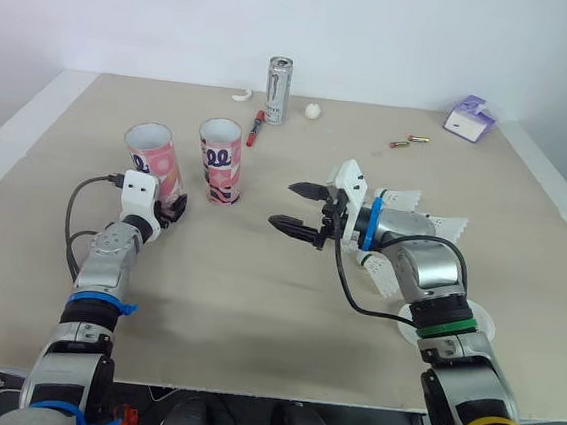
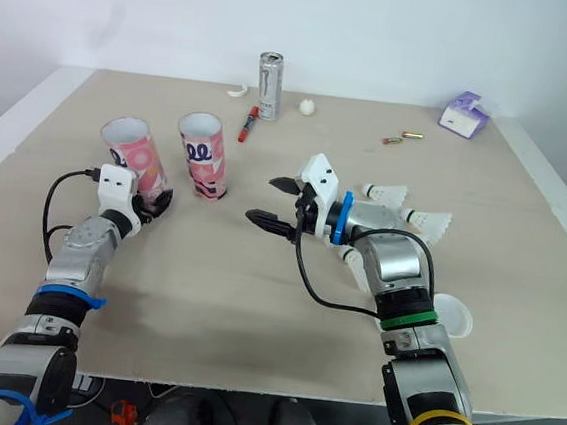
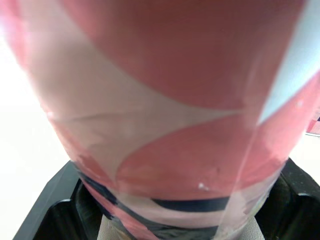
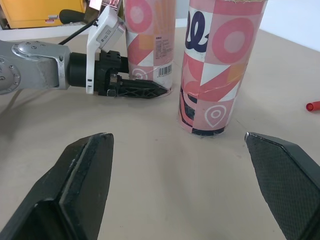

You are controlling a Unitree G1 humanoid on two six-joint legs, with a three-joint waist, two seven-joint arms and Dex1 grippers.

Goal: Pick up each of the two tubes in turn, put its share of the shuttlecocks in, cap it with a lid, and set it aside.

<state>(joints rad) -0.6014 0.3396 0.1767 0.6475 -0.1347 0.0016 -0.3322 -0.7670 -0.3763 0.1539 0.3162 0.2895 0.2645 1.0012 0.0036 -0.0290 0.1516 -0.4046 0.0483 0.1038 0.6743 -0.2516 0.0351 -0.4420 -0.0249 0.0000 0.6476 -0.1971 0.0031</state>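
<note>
Two pink patterned tubes stand open-topped on the table's left half. The left tube (image 1: 152, 163) leans slightly, and my left gripper (image 1: 170, 209) is shut on its base; its fingers (image 3: 47, 210) press both sides of the tube (image 3: 165, 115). The second tube (image 1: 219, 160) stands upright just to the right, untouched. My right gripper (image 1: 299, 206) hovers open and empty right of that tube, fingers (image 4: 75, 190) wide apart and pointing at it (image 4: 217, 65). White shuttlecocks (image 1: 401, 199) lie behind and under my right forearm, one more (image 1: 446, 226) farther right. A white lid (image 2: 452, 316) lies beside my right elbow.
At the back stand a silver can (image 1: 278, 89), a red marker (image 1: 255, 129), a small white ball (image 1: 313, 110) and a white curved scrap (image 1: 242, 95). Two small batteries (image 1: 409, 141) and a purple box (image 1: 470, 118) lie at back right. Bare tabletop (image 1: 255, 300) spans the front middle.
</note>
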